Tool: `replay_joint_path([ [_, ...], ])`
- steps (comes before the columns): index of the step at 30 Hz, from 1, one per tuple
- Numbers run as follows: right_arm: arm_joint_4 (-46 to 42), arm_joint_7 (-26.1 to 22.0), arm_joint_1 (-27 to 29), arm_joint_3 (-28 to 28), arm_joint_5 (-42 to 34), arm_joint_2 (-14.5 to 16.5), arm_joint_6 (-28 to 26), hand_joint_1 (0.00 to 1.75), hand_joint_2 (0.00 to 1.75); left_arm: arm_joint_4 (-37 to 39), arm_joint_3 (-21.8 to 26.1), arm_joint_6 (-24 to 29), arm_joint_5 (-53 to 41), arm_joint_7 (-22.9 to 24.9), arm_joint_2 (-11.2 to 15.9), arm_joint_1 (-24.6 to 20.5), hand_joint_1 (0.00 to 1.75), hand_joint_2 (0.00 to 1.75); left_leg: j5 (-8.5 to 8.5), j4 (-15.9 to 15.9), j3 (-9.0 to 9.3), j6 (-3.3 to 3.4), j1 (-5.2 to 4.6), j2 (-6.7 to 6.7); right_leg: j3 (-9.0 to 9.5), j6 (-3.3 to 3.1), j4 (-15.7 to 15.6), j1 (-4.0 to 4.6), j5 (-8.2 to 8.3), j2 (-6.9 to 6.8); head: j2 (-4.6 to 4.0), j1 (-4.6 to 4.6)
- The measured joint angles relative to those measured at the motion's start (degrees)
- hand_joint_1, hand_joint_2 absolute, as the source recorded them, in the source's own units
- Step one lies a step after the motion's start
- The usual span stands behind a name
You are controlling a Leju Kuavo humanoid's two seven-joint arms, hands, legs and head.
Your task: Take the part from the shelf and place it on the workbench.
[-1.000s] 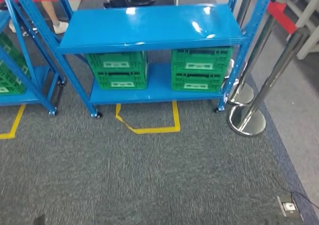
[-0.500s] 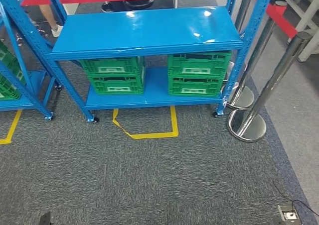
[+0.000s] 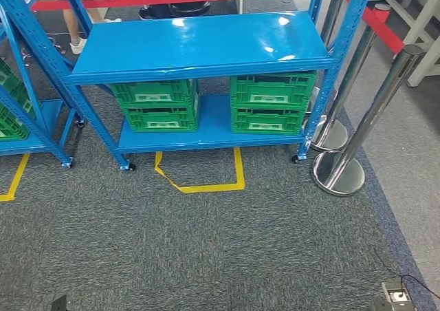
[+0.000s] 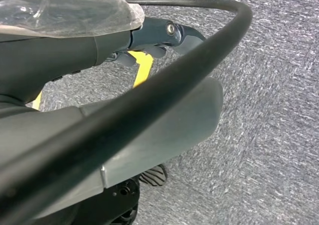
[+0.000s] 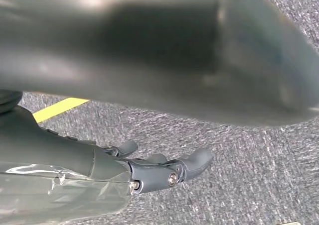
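1. Blue shelf [image 3: 202, 46], upper centre, holds green crates [image 3: 158, 103] low; the part itself I cannot make out.
2. Left hand [image 4: 161, 36] and right hand [image 5: 169, 170] hang over carpet, fingers loosely extended, empty, likely until the shelf is within reach.

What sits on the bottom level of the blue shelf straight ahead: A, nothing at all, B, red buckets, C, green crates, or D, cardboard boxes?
C: two stacks of green crates stand side by side on the lowest level of the blue shelf, while the level above them is bare.
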Motion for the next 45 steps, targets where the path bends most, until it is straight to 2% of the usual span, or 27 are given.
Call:
replay_joint_path([
  [4,0.00,-0.40,0.00,0.37,0.83,0.00,0.33,0.00,0.00,0.00,0.00,0.32,0.34,-0.03,0.00,0.00,0.00,0.00,-0.03,0.14,-0.02,0.06,-0.07,0.00,0.04,0.10,-0.11,-0.10,0.08,0.00,0.00,0.06],
  [9,0.00,-0.43,-0.02,1.02,0.98,0.02,0.38,0.00,0.00,0.00,0.00,0.43,0.54,-0.07,0.00,0.04,0.00,0.00,-0.03,0.49,-0.36,0.90,-0.30,-0.05,0.02,0.75,-0.51,-0.29,0.45,-0.05,-0.01,-0.43],
  [11,-0.01,-0.42,-0.02,1.16,0.97,-0.03,0.39,0.00,0.00,0.00,0.00,0.43,0.57,-0.10,-0.03,0.02,0.00,0.00,0.69,-0.85,0.15,1.30,0.21,0.04,-0.07,1.08,-0.45,-0.11,0.22,-0.08,0.00,-0.51],
  [13,-0.02,-0.41,-0.04,1.26,0.96,-0.08,0.41,0.00,0.00,0.00,0.00,0.43,0.57,-0.13,-0.07,0.02,0.00,0.00,1.43,-2.20,0.73,1.64,0.79,0.19,-1.76,1.46,3.32,-0.07,-2.18,-0.11,0.00,-0.05],
  [15,-0.02,-0.39,0.00,1.30,0.96,-0.09,0.42,0.00,0.00,0.00,0.00,0.43,0.57,-0.15,-0.10,0.12,0.00,0.00,1.53,-2.40,0.79,1.69,0.88,0.27,-5.19,1.95,11.16,-0.35,-5.85,-0.12,0.00,0.74],
  [16,-0.02,-0.38,0.06,1.32,0.96,-0.09,0.42,0.00,0.00,0.00,0.00,0.42,0.57,-0.15,-0.12,0.20,0.00,0.00,1.47,-2.38,0.81,1.61,0.95,0.24,-6.58,2.22,14.31,-0.56,-6.85,-0.13,0.00,1.05],
  [17,-0.01,-0.37,0.12,1.36,0.96,-0.09,0.44,0.00,0.00,0.00,0.00,0.42,0.58,-0.15,-0.16,0.27,0.00,0.00,1.37,-2.33,0.88,1.45,1.06,0.17,-7.20,2.52,15.64,-0.78,-6.81,-0.13,0.00,1.27],
  [18,-0.01,-0.37,0.15,1.40,0.97,-0.10,0.46,0.00,0.00,0.01,0.00,0.41,0.58,-0.14,-0.21,0.31,0.00,0.00,1.20,-2.21,1.00,1.18,1.25,0.03,-6.66,2.85,14.51,-1.04,-5.55,-0.14,0.00,1.40],
  [20,0.00,-0.35,0.14,1.50,0.98,-0.10,0.50,0.00,0.00,0.00,0.00,0.41,0.60,-0.15,-0.29,0.34,0.00,0.00,0.53,-1.62,1.27,0.25,1.69,-0.30,-3.01,3.63,7.04,-1.57,-1.70,0.05,0.00,1.72],
  [21,0.01,-0.34,0.17,1.56,0.98,-0.09,0.54,0.00,0.00,0.02,0.00,0.42,0.60,-0.16,-0.24,0.30,0.00,0.00,0.12,-1.03,1.21,-0.31,1.75,-0.46,-1.23,3.80,3.39,-1.71,-0.60,0.33,0.00,2.07],
  [22,0.02,-0.33,0.15,1.62,0.98,-0.08,0.56,0.00,0.00,0.02,0.00,0.42,0.60,-0.20,-0.19,0.26,0.00,0.00,-0.14,-0.46,0.96,-0.81,1.72,-0.58,-0.05,3.60,1.16,-1.74,-0.27,0.58,0.00,2.35],
  [24,0.02,-0.31,0.08,1.70,0.98,-0.07,0.63,0.00,0.00,0.04,0.00,0.43,0.60,-0.25,-0.13,0.16,0.00,0.00,-0.20,0.25,0.31,-1.46,1.62,-0.75,0.29,2.52,0.55,-1.43,-0.86,0.80,0.00,2.27],
  [26,0.01,-0.30,0.06,1.74,0.98,-0.07,0.65,0.00,0.00,0.04,0.00,0.43,0.61,-0.26,-0.21,0.14,0.00,0.00,-0.53,0.77,-0.02,-1.89,1.81,-0.72,0.27,1.45,0.76,-1.26,-0.98,0.58,0.00,1.51],
  [27,0.01,-0.30,0.07,1.76,0.98,-0.07,0.64,0.00,0.00,0.04,0.00,0.43,0.61,-0.26,-0.23,0.13,0.00,0.00,-1.39,2.28,-0.71,-2.02,1.89,-0.59,0.33,1.02,0.70,-1.23,-1.01,0.45,0.00,1.14],
  [28,0.00,-0.31,0.05,1.77,0.97,-0.07,0.62,0.00,0.00,0.04,0.00,0.43,0.60,-0.26,-0.25,0.08,0.00,0.00,-2.81,5.14,-2.16,-2.08,1.88,-0.45,0.38,0.61,0.62,-1.18,-1.04,0.28,0.00,0.71],
  [30,0.00,-0.31,-0.02,1.78,0.94,-0.07,0.59,0.00,0.00,0.04,0.00,0.43,0.59,-0.26,-0.26,-0.02,0.00,0.00,-6.30,13.99,-7.13,-1.98,1.73,-0.25,0.28,0.04,0.61,-0.82,-1.07,-0.08,0.00,-0.25],
  [31,0.01,-0.31,-0.02,1.79,0.90,-0.07,0.59,0.00,0.00,0.04,0.00,0.43,0.58,-0.26,-0.26,-0.02,0.00,0.00,-7.33,17.84,-9.52,-1.83,1.62,-0.24,0.23,-0.15,0.61,-0.59,-1.11,-0.24,0.00,-0.56],
  [32,0.01,-0.31,0.00,1.80,0.86,-0.07,0.59,0.00,0.00,0.04,0.00,0.43,0.57,-0.26,-0.27,0.04,0.00,0.00,-7.27,19.84,-11.00,-1.58,1.47,-0.24,0.24,-0.31,0.61,-0.34,-1.15,-0.36,0.00,-0.80],
  [33,0.01,-0.30,0.00,1.82,0.83,-0.07,0.60,0.00,0.00,0.04,0.00,0.43,0.56,-0.26,-0.28,0.12,0.00,0.00,-6.02,19.39,-11.27,-1.17,1.27,-0.24,0.31,-0.42,0.61,-0.12,-1.19,-0.44,-0.01,-0.97],
  [34,0.01,-0.31,-0.01,1.84,0.80,-0.07,0.60,0.00,0.00,0.05,0.00,0.43,0.55,-0.26,-0.29,0.19,0.00,0.00,-3.86,16.59,-10.33,-0.62,0.97,-0.24,0.43,-0.49,0.60,0.05,-1.22,-0.50,-0.01,-1.10],
  [35,0.00,-0.31,-0.03,1.86,0.79,-0.07,0.60,0.00,0.00,0.05,0.00,0.43,0.53,-0.26,-0.28,0.20,0.00,0.00,-1.40,12.35,-8.57,0.04,0.56,-0.14,0.54,-0.53,0.58,0.15,-1.24,-0.56,-0.01,-1.25],
  [37,0.00,-0.32,-0.05,1.92,0.78,-0.07,0.60,0.00,0.00,0.04,0.00,0.43,0.47,-0.26,-0.14,0.06,0.00,0.00,1.40,4.87,-5.43,1.05,-0.26,0.49,0.58,-0.43,0.59,0.38,-1.34,-0.71,0.00,-1.40],
  [39,0.00,-0.31,-0.05,2.05,0.78,-0.07,0.61,0.00,0.00,0.04,0.00,0.42,0.43,-0.27,-0.01,-0.13,0.00,0.00,1.61,2.47,-4.69,1.25,-0.70,0.85,0.50,-0.17,0.48,0.46,-1.38,-0.96,-0.01,-1.31],
  [41,-0.01,-0.31,-0.06,2.20,0.78,-0.07,0.62,0.00,0.00,0.04,0.00,0.41,0.44,-0.28,0.02,-0.11,0.00,0.00,1.99,1.85,-4.54,1.37,-0.50,0.64,0.45,0.28,0.42,0.39,-1.46,-1.12,-0.01,-1.24],
  [42,-0.01,-0.32,-0.05,2.25,0.78,-0.07,0.62,0.00,0.00,0.04,0.00,0.41,0.44,-0.28,0.02,-0.05,0.00,0.00,2.22,1.47,-4.32,1.53,-0.32,0.59,0.14,0.55,1.12,0.35,-2.07,-1.03,-0.01,-1.15],
  [43,-0.02,-0.33,-0.03,2.27,0.78,-0.08,0.61,0.00,0.00,0.04,0.00,0.41,0.44,-0.28,0.01,-0.01,0.00,0.00,2.43,1.10,-4.12,1.69,-0.13,0.55,-0.68,0.80,3.03,0.34,-3.36,-0.88,0.00,-0.92],
  [45,-0.02,-0.35,0.01,2.31,0.76,-0.10,0.60,0.00,0.00,0.04,0.00,0.41,0.43,-0.28,-0.01,0.02,0.00,0.00,2.55,0.90,-3.96,1.87,-0.04,0.46,-3.83,1.21,10.30,0.27,-7.26,-0.61,0.00,-0.10],
])
